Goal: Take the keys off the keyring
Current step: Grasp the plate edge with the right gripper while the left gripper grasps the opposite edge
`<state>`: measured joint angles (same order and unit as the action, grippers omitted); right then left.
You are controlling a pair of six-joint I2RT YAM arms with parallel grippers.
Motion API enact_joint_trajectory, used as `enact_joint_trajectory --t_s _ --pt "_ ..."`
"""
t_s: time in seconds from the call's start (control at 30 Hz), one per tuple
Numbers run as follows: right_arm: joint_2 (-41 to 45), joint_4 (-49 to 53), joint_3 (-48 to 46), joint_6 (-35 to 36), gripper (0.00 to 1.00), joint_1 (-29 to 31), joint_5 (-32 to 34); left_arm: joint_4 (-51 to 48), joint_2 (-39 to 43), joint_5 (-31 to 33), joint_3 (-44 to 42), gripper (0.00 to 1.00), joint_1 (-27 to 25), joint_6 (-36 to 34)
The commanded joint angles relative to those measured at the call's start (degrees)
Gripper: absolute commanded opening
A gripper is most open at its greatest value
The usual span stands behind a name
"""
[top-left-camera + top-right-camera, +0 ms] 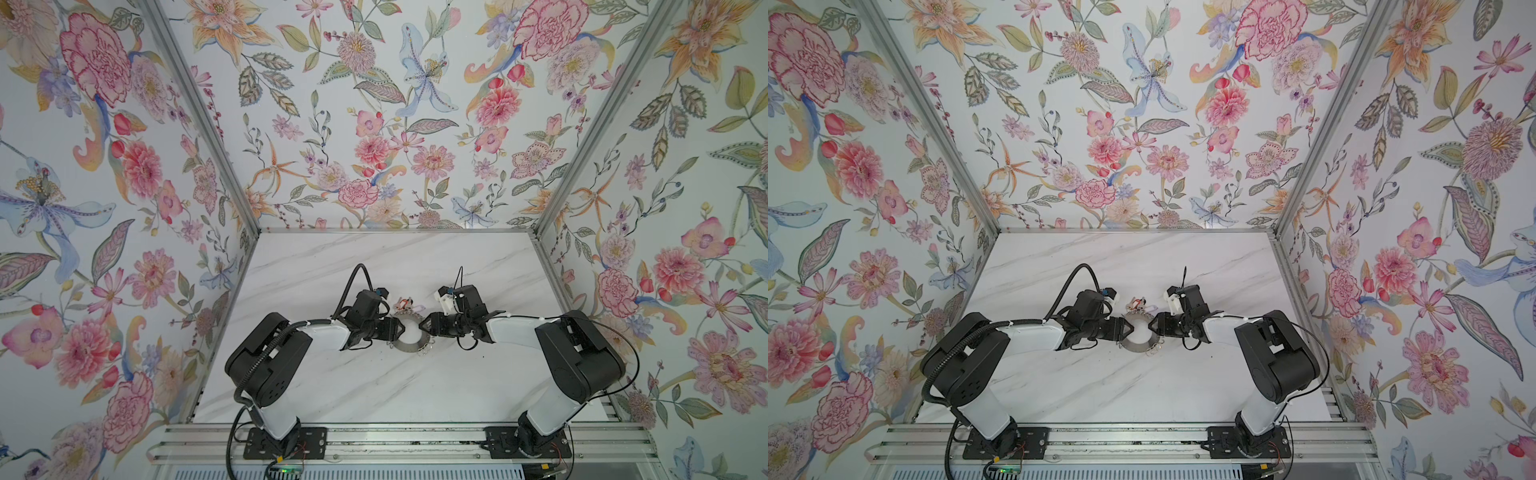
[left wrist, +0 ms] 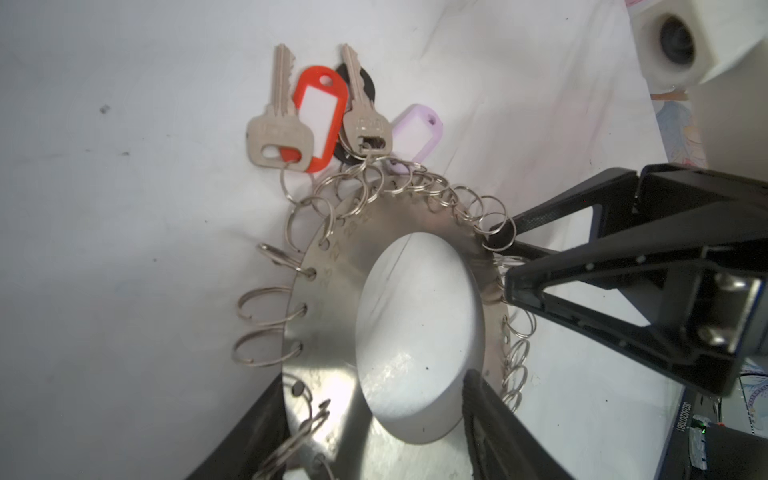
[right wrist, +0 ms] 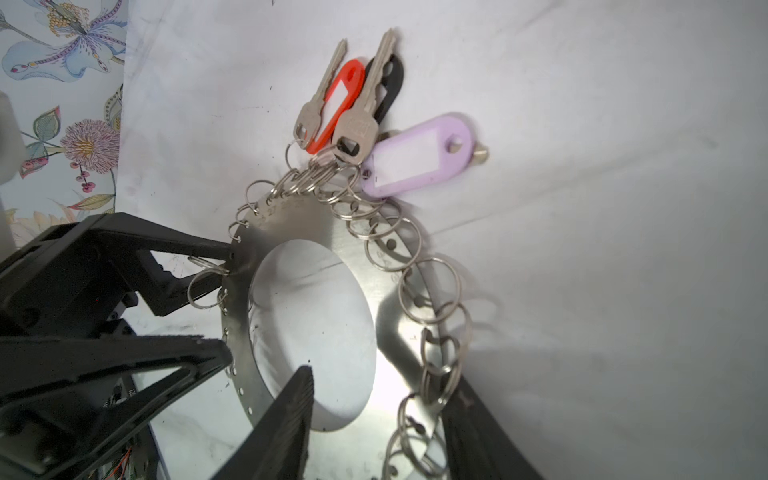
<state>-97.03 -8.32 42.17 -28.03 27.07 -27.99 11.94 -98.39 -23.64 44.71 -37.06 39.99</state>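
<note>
The keys [image 2: 365,120] fan away off the keyring's [image 2: 332,332] far rim, midway between the arms; the left gripper [image 3: 227,299] and the right gripper [image 2: 500,259] straddle its sides, jaws apart.

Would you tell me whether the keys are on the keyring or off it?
On: in the left wrist view, the keys hang from small split rings threaded through the rim of the keyring.
</note>
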Motion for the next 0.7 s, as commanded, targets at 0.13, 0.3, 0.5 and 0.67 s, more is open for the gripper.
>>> enact_joint_trajectory --t_s 0.13,0.3,0.5,0.67 --pt "-2.1 2.4 0.1 -0.6 0.50 1.2 -1.0 7.5 2.0 -5.2 -1.1 0.61 -0.1 4.0" --pt "-2.2 2.3 0.2 -0.6 0.50 1.2 -1.0 8.5 2.8 -6.5 -1.7 0.49 0.7 4.9" --pt "-1.6 1.6 0.1 -1.0 0.50 1.1 -1.7 10.1 4.7 -8.1 -3.0 0.37 2.1 6.1" --pt "-0.5 1.3 0.5 -1.2 0.50 1.1 -2.5 10.8 4.3 -9.4 -3.3 0.24 2.5 6.3"
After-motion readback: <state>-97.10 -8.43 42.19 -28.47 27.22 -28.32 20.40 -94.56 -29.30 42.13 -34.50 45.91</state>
